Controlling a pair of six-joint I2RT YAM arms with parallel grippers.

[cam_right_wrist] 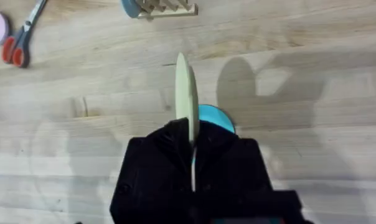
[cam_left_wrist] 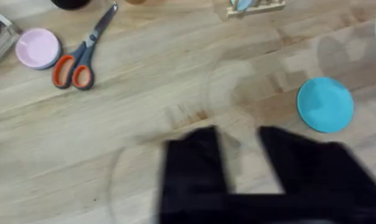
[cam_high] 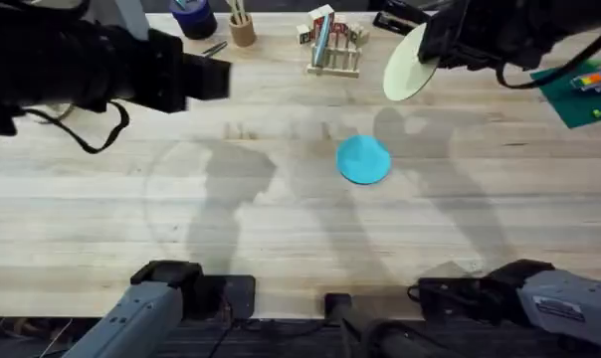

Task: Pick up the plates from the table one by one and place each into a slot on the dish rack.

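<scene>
Pale wood planks make up the table [cam_high: 281, 229], and nearest the arms' bases its surface carries just shadows. A little farther out, right of the middle, the turquoise plate [cam_high: 364, 159] lies flat on the wood, well apart from both grippers. The left wrist view shows the same disc [cam_left_wrist: 325, 104] resting on the planks beyond the left gripper [cam_left_wrist: 238, 146], whose two black fingers stand apart with bare table between them. That gripper hangs in the air over the left part of the table, dark and large in the overhead view [cam_high: 206, 78].

Farther back on the right, the right gripper [cam_high: 430, 50] is raised above the table with the cream plate [cam_high: 408, 66] pinched by its edge. Its jaws are clamped on the disc, which the right wrist view shows edge-on and upright [cam_right_wrist: 184, 93] between the black fingers [cam_right_wrist: 169, 143], with the turquoise plate [cam_right_wrist: 214, 118] on the wood below. The cream plate hangs tilted, just to the right of the dish rack and not in it.

At the far edge, near the middle, stands the dish rack [cam_high: 333, 62] with its upright pegs; something blue and some small coloured items sit in or behind it, too small to tell. Left of the rack are a round wooden cup of sticks [cam_high: 242, 30] and a dark blue pot [cam_high: 193, 18]. Orange-handled scissors [cam_left_wrist: 82, 59] and a small pink dish [cam_left_wrist: 37, 48] lie on the far left side. A green mat [cam_high: 579, 94] sits at the far right.
</scene>
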